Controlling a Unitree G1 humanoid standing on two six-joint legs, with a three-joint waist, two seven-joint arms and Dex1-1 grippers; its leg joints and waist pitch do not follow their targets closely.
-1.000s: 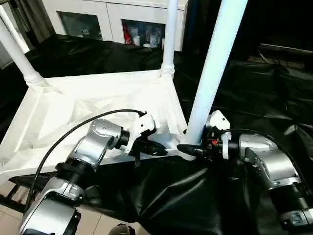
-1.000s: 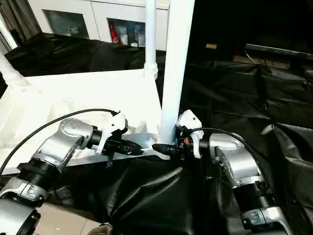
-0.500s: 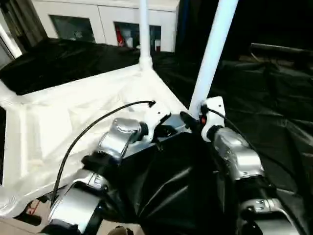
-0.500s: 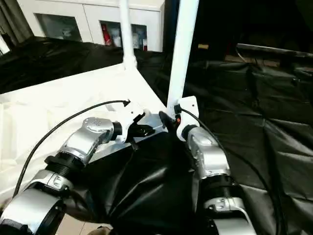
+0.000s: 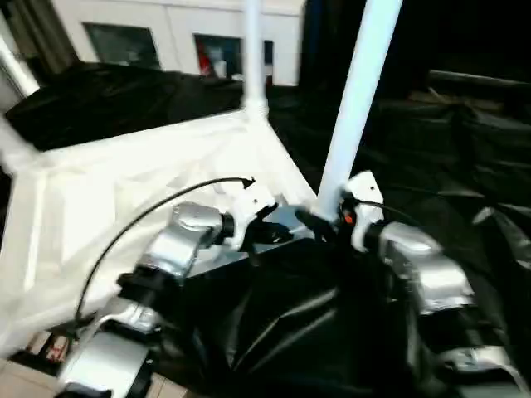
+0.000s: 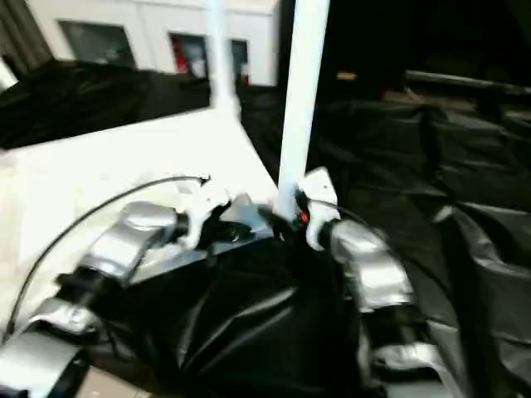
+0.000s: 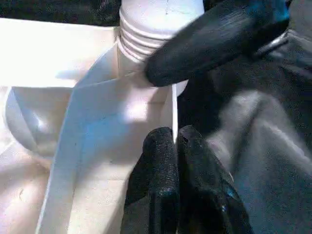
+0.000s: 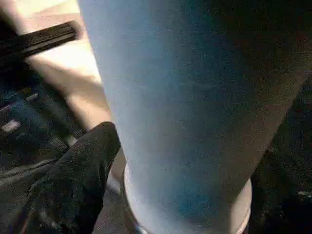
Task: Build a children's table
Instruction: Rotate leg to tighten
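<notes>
The children's table lies upside down on a black sheet, its white ribbed underside (image 5: 124,174) facing up. One white leg (image 5: 358,91) stands in the near right corner socket, another leg (image 5: 254,58) in the far corner, and a third leg (image 5: 15,70) at the far left. My right gripper (image 5: 325,222) stands open around the base of the near leg, one finger (image 8: 78,180) beside the tube. That finger (image 7: 214,39) also lies against the leg's threaded collar (image 7: 146,34). My left gripper (image 7: 176,141) is shut on the table's thin rim just beside that socket.
White cabinets (image 5: 166,33) with glass doors stand along the back. The black sheet (image 5: 465,141) covers the ground to the right and bunches in folds (image 5: 290,323) between my forearms. Tiled floor (image 5: 25,381) shows at the lower left.
The whole picture has swung and tilted with the camera. Both grippers stay at the near right corner, and the left one stays shut.
</notes>
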